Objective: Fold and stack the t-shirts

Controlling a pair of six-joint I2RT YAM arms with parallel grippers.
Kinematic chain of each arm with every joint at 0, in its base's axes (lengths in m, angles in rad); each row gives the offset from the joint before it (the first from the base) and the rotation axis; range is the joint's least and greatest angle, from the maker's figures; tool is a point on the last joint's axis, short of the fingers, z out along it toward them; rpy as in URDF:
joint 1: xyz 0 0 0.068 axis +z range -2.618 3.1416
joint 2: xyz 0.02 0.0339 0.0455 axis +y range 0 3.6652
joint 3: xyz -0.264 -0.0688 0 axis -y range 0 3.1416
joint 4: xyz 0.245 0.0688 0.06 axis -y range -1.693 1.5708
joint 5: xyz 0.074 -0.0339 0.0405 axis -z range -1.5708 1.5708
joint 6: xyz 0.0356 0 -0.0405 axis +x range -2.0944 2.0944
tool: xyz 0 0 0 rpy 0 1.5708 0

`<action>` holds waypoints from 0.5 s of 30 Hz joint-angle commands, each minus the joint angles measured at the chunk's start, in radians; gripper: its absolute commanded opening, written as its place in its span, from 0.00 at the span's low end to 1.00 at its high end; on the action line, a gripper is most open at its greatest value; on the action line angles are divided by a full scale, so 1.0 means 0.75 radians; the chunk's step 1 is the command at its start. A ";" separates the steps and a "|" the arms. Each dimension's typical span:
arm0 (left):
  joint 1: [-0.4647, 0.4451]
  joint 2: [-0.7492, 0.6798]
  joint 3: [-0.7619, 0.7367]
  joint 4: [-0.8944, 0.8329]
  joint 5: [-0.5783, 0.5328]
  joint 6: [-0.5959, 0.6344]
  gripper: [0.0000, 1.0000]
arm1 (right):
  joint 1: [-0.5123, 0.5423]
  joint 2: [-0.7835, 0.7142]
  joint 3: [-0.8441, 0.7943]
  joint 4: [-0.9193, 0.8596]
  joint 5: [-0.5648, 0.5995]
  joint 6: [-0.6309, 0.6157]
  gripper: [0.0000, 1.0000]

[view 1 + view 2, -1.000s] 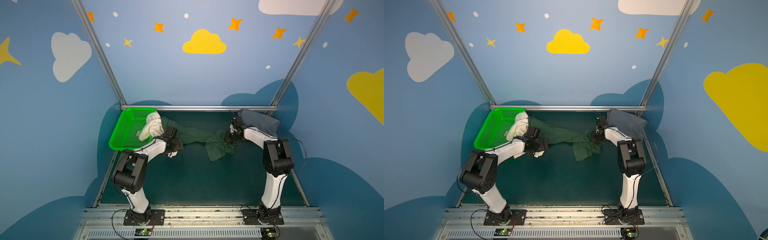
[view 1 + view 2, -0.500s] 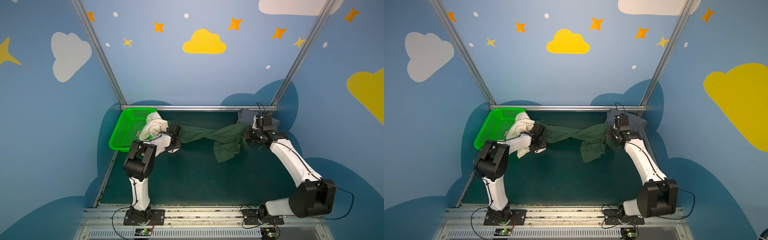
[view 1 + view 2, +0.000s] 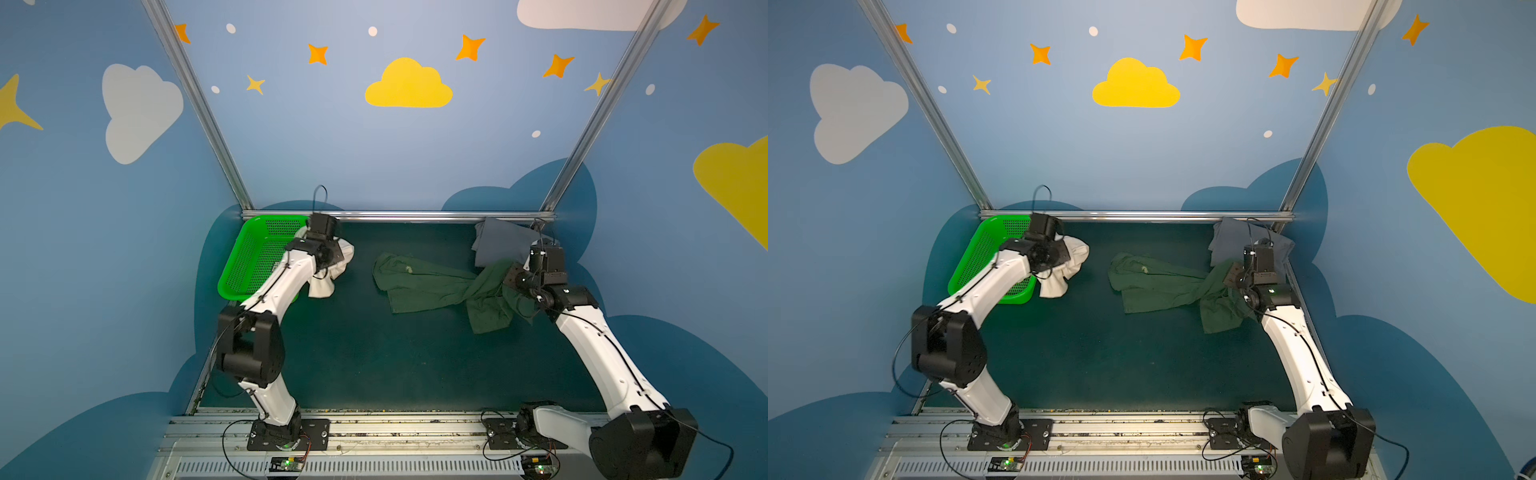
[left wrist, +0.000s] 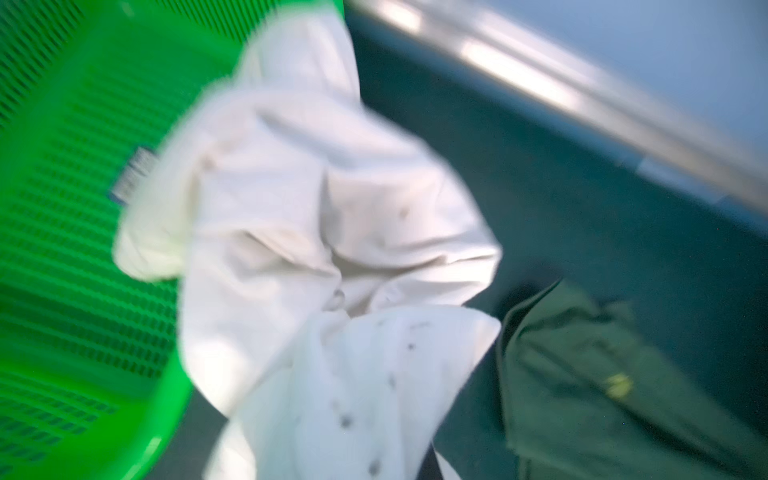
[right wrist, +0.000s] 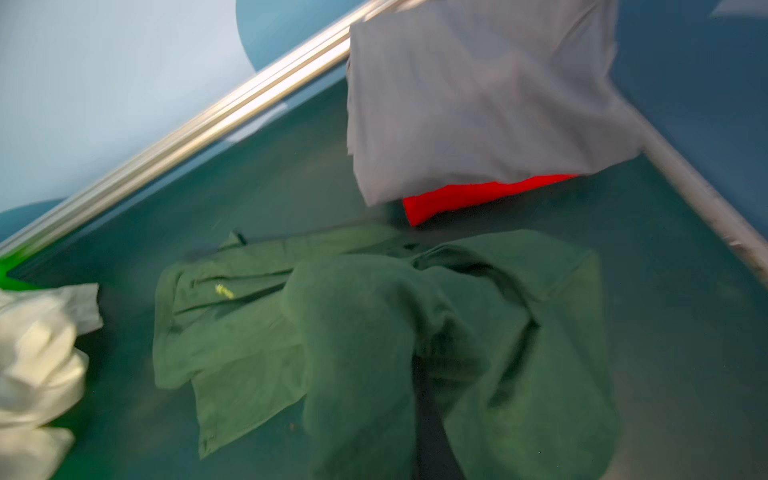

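My left gripper (image 3: 335, 258) sits closed on the cream-white t-shirt (image 3: 322, 286) at the edge of the green basket (image 3: 249, 266). My right gripper (image 3: 512, 277) pinches the dark green t-shirt (image 3: 424, 284), which trails across the mat (image 3: 374, 357); the grey t-shirt (image 3: 496, 245) lies just behind it in the far right corner.

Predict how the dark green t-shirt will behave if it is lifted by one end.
Probably floppy: the dark green t-shirt lies twisted and creased on the dark teal table mat, so it should sag and trail. It is likely light for its size, being thin cloth. It seems unlikely to slip, since the right gripper pinches a thick bunched end.
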 commanded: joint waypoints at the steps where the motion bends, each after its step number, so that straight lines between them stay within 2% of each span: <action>1: 0.120 -0.073 0.167 -0.032 -0.093 0.025 0.04 | 0.043 0.044 -0.035 0.098 -0.080 0.013 0.00; 5: 0.218 -0.094 0.368 -0.033 -0.325 0.120 0.04 | 0.108 0.126 0.000 0.080 -0.104 -0.022 0.00; 8: 0.299 -0.055 0.489 -0.065 -0.397 0.154 0.04 | 0.143 0.158 0.014 0.094 -0.136 -0.022 0.00; 10: 0.327 -0.022 0.508 -0.068 -0.454 0.178 0.04 | 0.163 0.164 0.017 0.123 -0.155 -0.026 0.00; 13: 0.350 0.046 0.512 -0.058 -0.615 0.215 0.04 | 0.203 0.202 0.054 0.125 -0.185 -0.055 0.00; 15: 0.373 0.106 0.512 -0.050 -0.652 0.219 0.04 | 0.226 0.244 0.094 0.085 -0.194 -0.072 0.00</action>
